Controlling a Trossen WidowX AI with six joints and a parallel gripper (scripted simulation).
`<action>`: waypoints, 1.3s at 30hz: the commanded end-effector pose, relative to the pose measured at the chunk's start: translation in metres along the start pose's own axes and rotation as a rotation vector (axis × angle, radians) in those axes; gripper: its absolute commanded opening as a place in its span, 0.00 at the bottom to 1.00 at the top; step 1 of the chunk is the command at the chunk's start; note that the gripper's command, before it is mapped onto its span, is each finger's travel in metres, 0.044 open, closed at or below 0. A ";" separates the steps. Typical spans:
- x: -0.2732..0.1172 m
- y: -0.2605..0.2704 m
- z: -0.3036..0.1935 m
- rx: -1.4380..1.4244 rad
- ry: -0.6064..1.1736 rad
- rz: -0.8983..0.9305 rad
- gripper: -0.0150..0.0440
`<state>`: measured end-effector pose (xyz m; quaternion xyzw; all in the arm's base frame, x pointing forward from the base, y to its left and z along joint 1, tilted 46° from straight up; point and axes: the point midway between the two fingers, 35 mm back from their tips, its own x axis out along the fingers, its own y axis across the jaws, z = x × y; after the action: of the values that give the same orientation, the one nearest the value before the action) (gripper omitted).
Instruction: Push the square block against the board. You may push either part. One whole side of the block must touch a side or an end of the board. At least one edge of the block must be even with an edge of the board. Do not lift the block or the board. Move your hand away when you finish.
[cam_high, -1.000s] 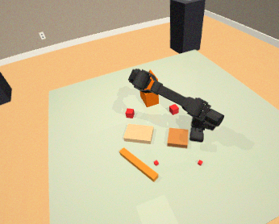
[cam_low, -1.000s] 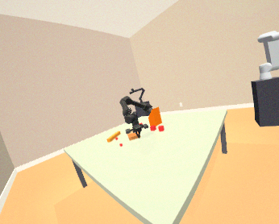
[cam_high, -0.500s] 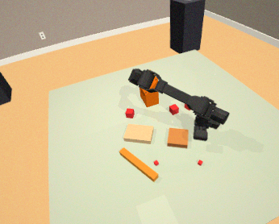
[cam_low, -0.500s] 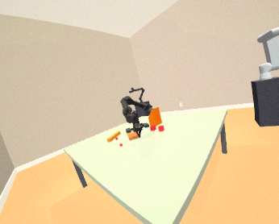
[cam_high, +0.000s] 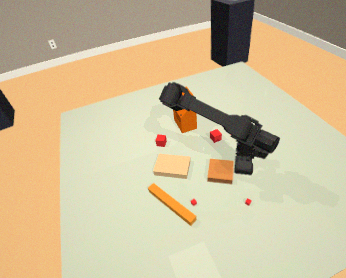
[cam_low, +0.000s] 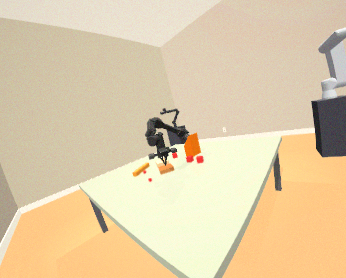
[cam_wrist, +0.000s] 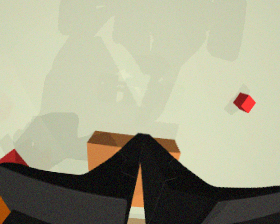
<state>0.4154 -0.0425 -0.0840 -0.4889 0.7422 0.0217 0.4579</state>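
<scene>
The square block (cam_high: 220, 170) (cam_low: 166, 169) (cam_wrist: 102, 154) is orange-brown and lies flat. The board (cam_high: 171, 165) is pale tan and lies flat to its left in the top view, with a gap of table between them. A tan sliver of it shows between the fingers in the wrist view (cam_wrist: 136, 221). My gripper (cam_high: 243, 170) (cam_low: 165, 163) (cam_wrist: 141, 138) is shut and empty. It points down at the block's far side from the board. In the wrist view the fingers cover the block's middle. Whether the tips touch the block is hidden.
An orange bar (cam_high: 172, 204) (cam_low: 141, 169) lies near the board. A tall orange block (cam_high: 186, 120) (cam_low: 192, 145) stands behind. Three larger red cubes (cam_high: 161, 140) (cam_high: 215, 135) and two small ones (cam_high: 193, 202) (cam_high: 248, 202) (cam_wrist: 244, 102) lie around, all on the pale green table (cam_high: 100, 200) (cam_low: 225, 200).
</scene>
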 end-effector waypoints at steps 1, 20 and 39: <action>0.027 0.002 -0.002 -0.020 0.010 0.002 0.25; 0.054 0.000 -0.020 -0.021 0.012 0.001 0.25; 0.053 -0.003 -0.050 -0.022 0.013 0.001 0.25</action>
<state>0.3882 -0.0959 -0.0910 -0.4966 0.7372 0.0277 0.4573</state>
